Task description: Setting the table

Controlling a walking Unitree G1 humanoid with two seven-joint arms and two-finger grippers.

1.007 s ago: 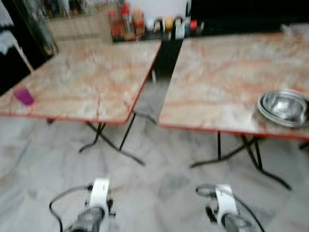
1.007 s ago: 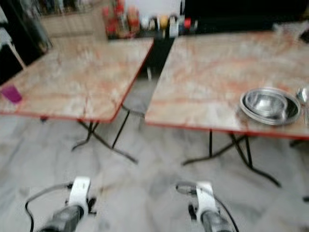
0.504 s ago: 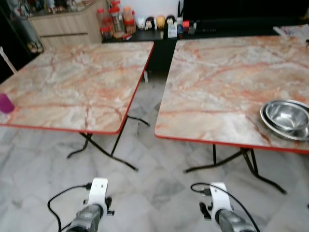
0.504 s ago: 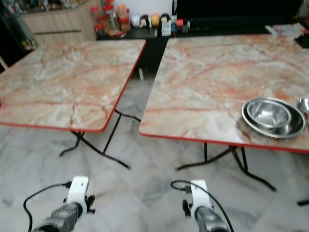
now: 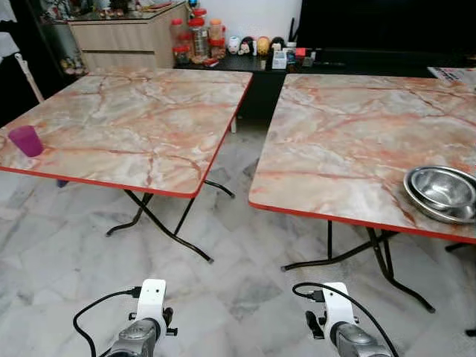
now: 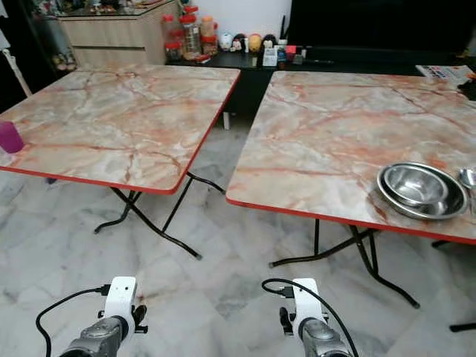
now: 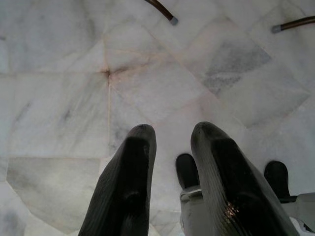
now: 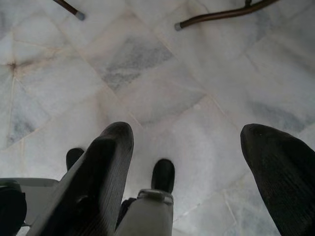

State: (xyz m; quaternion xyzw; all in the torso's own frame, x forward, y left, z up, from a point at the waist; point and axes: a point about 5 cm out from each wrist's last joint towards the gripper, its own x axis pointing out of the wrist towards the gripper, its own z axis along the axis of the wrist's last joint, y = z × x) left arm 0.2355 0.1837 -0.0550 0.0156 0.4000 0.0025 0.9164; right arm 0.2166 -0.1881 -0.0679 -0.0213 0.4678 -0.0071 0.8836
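Note:
A stack of steel bowls (image 6: 421, 190) sits near the front right edge of the right marble-topped table (image 5: 349, 141), with a spoon (image 6: 468, 178) just to its right. On the left table (image 5: 134, 126), a purple cup (image 5: 27, 140) stands at the far left edge. Both arms hang low in front of me, well short of the tables. My left gripper (image 7: 173, 132) points at the floor, its fingers close together with nothing between them. My right gripper (image 8: 187, 130) also points at the floor, fingers spread wide and empty.
A gap of marble floor (image 5: 238, 171) runs between the two folding tables, whose black legs (image 5: 167, 223) splay outward. A dark counter (image 5: 260, 56) with jars and bottles and a wooden cabinet (image 5: 126, 41) stand behind. My feet (image 8: 163, 174) are on the floor below the grippers.
The whole picture has shifted and sharpened as the camera moved; the purple cup is still in view. The arms still hang low as before.

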